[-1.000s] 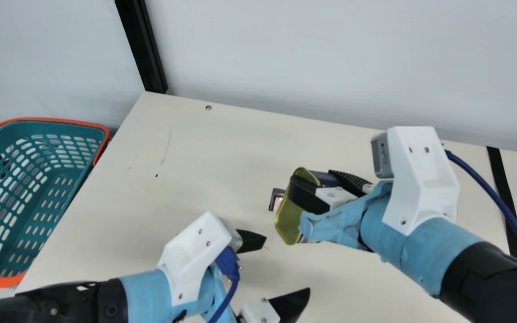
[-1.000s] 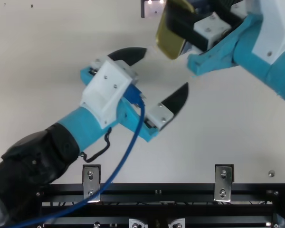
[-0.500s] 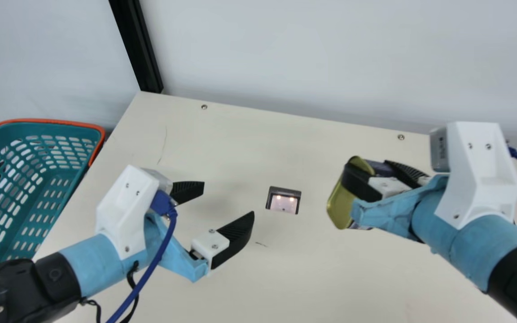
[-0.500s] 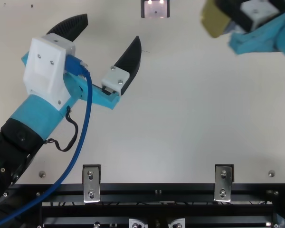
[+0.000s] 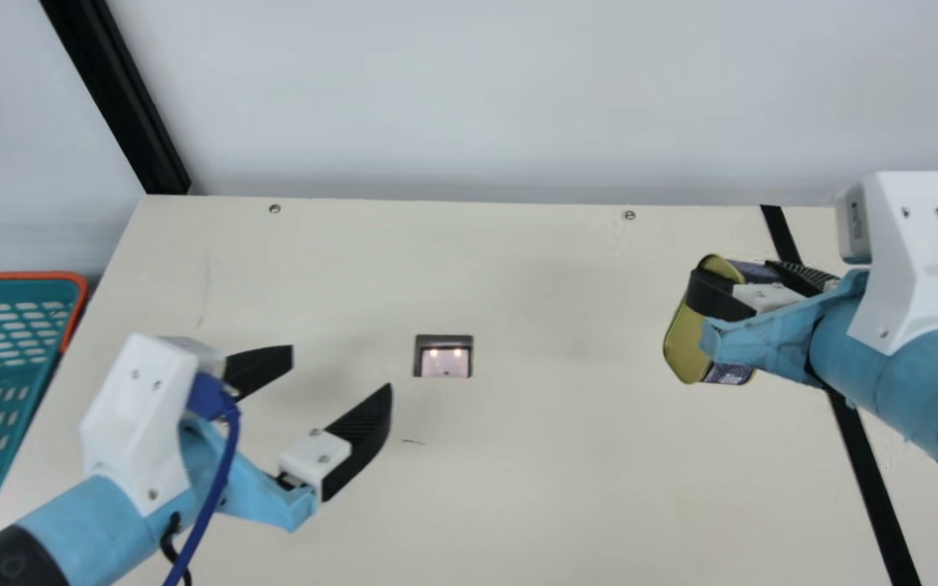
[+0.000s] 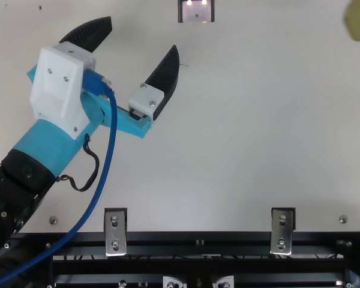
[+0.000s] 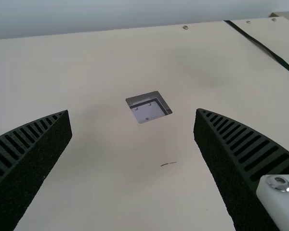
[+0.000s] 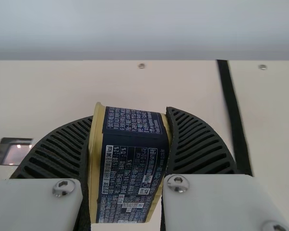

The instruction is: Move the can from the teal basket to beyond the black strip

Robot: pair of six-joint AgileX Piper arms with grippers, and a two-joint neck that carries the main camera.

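A black post (image 5: 123,102) adjoins the table (image 5: 534,496) with a square hole (image 5: 443,358).

Rounded gold-and-navy metal can (image 8: 130,166), side: rows of fine pale characters, partly boxed; wording too small to tell.
Same can, narrower upper face: more fine pale lines, likewise unclear.
Small grey box-shaped housing (image 5: 853,221) on right arm (image 5: 876,366): tiny dark marking, illegible.

Left to right come basket (image 5: 13,277), table opening (image 5: 444,358), can (image 5: 685,346) in the right gripper (image 5: 731,273), and strip (image 5: 868,480).
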